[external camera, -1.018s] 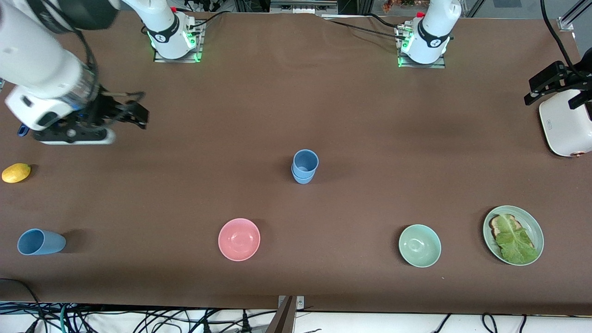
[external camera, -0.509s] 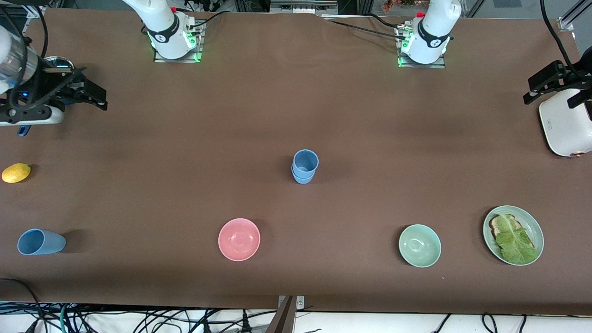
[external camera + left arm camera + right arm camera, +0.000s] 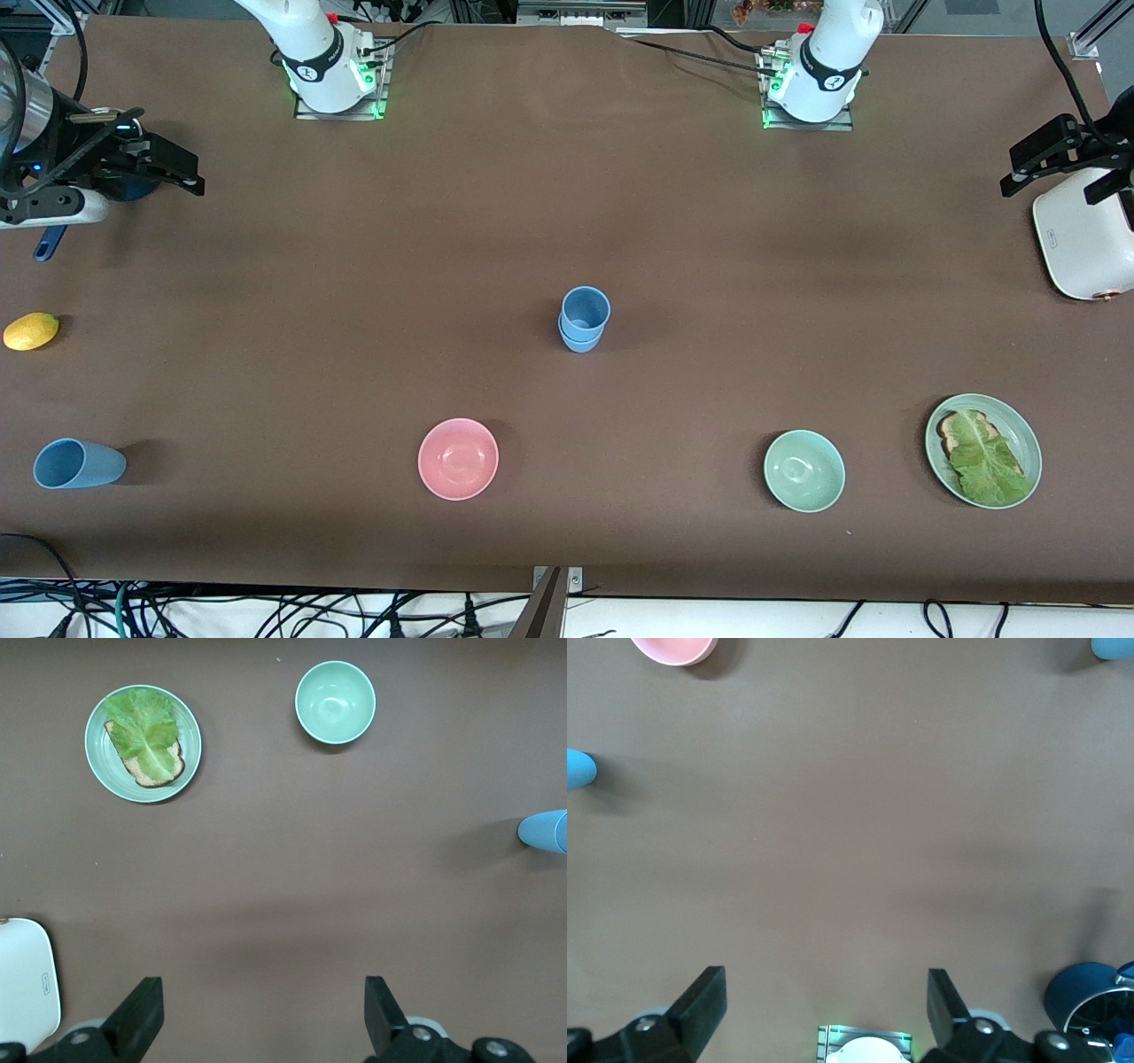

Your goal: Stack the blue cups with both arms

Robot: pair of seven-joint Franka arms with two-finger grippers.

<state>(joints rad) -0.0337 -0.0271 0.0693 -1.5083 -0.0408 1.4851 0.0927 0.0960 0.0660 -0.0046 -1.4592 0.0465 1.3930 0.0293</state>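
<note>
Two blue cups [image 3: 585, 319] stand stacked upright mid-table; the stack also shows at the edge of the left wrist view [image 3: 545, 831] and of the right wrist view [image 3: 578, 769]. A third blue cup [image 3: 78, 463] stands upright near the front edge at the right arm's end, and shows in the right wrist view [image 3: 1112, 647]. My right gripper [image 3: 182, 173] [image 3: 824, 1010] is open and empty, up over the table's right-arm end, away from all the cups. My left gripper [image 3: 1028, 164] [image 3: 261, 1014] is open and empty, up over the left arm's end by the white appliance.
A pink bowl [image 3: 458, 458], a pale green bowl [image 3: 803, 470] and a green plate with toast and lettuce [image 3: 983, 450] sit along the front. A lemon [image 3: 31, 330] lies at the right arm's end. A white appliance [image 3: 1085, 235] stands at the left arm's end. A dark blue vessel [image 3: 1085, 992] sits under the right gripper.
My right gripper has moved toward the right arm's end of the table and toward the bases, then nearly stopped. The left arm and the cups have stayed put.
</note>
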